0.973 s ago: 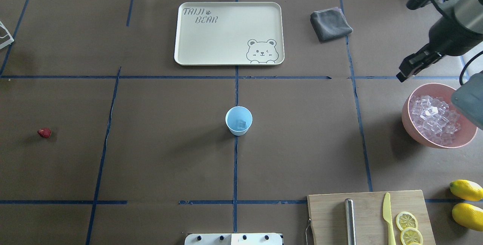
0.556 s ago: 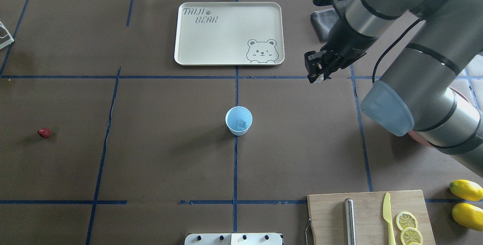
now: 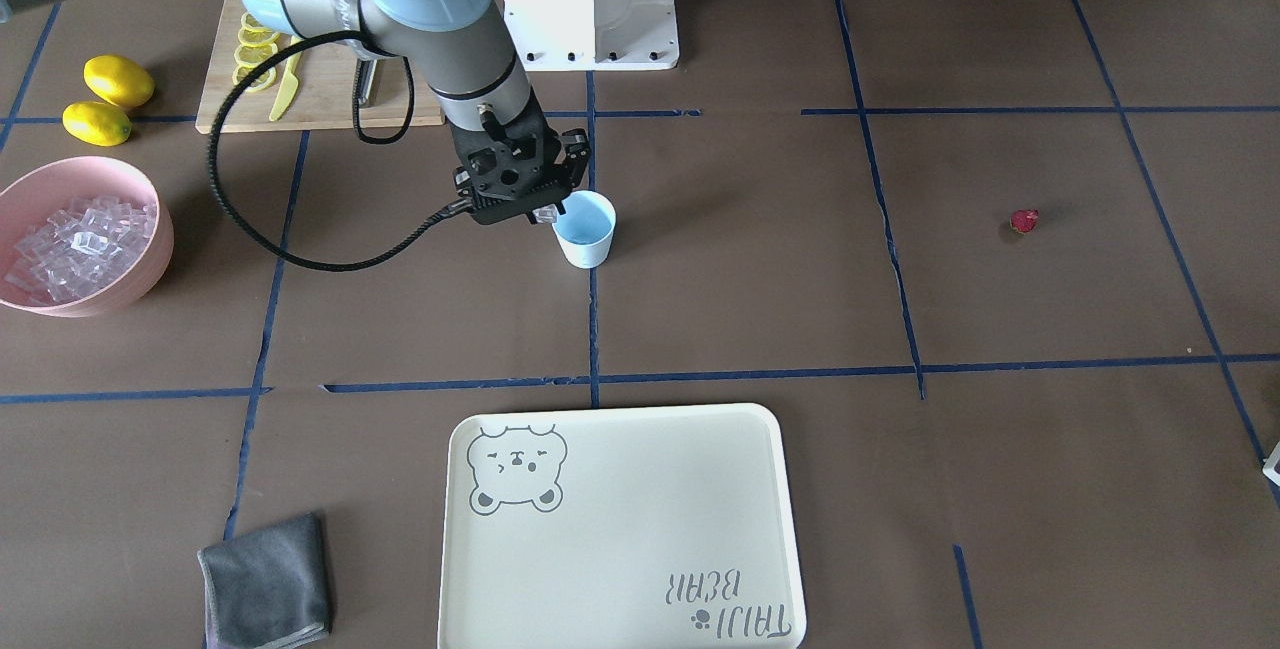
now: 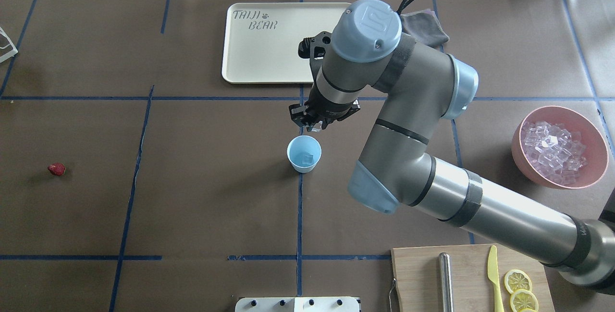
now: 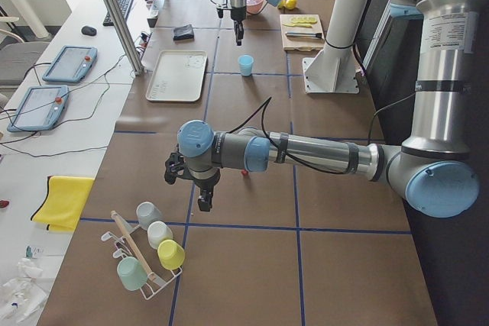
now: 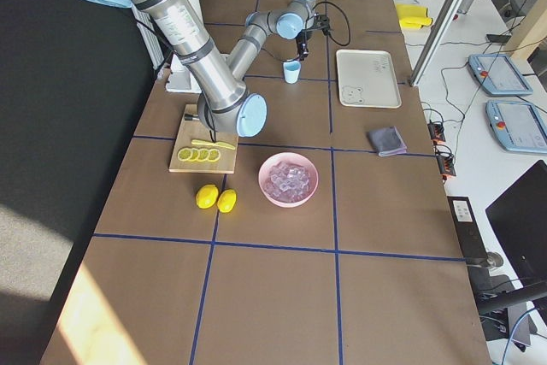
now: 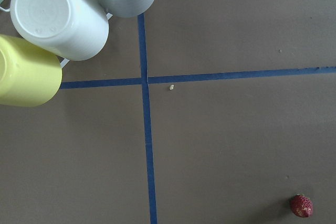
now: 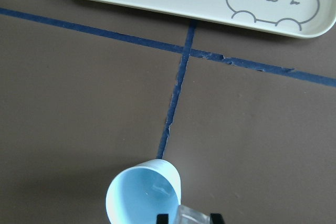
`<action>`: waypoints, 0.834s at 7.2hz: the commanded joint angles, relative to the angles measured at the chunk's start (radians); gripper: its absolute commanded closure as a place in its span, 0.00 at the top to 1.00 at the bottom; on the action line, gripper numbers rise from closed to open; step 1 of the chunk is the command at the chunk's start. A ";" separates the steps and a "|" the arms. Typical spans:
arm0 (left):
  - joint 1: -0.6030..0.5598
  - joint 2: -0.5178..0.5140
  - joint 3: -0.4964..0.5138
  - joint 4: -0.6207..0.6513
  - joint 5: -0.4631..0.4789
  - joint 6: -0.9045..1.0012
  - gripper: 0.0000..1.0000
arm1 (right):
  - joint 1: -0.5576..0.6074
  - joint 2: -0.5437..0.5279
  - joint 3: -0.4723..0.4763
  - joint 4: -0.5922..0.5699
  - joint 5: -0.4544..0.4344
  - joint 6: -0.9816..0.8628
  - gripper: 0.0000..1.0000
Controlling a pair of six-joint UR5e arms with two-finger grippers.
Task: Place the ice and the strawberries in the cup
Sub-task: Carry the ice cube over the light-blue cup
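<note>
The pale blue cup stands at the table's middle with one ice cube inside. My right gripper hangs just above the cup's far rim, shut on a clear ice cube; it also shows in the front-facing view beside the cup. More ice fills the pink bowl at the right. The strawberry lies alone at the far left and shows in the left wrist view. My left gripper hovers near it, seen only from the side; I cannot tell its state.
A cream bear tray lies behind the cup, a grey cloth beside it. A cutting board with a knife and lemon slices is front right, two lemons near it. A rack of cups stands by the left arm.
My right arm has swung left from beside the pink bowl to the cup at the table's middle, and the bowl is uncovered again. The cup and strawberry have not moved.
</note>
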 commanded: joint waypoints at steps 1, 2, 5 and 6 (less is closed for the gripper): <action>0.000 0.000 0.001 -0.001 0.000 0.000 1.00 | -0.049 0.038 -0.058 0.015 -0.057 0.035 0.00; 0.000 0.000 0.003 -0.001 0.000 0.000 1.00 | -0.055 0.032 -0.058 0.012 -0.057 0.035 0.00; 0.000 0.000 0.003 -0.001 0.000 0.000 1.00 | -0.055 0.031 -0.041 -0.056 -0.048 0.033 0.01; 0.000 -0.001 0.003 -0.001 0.000 0.000 1.00 | -0.057 0.029 -0.043 -0.056 -0.048 0.033 0.04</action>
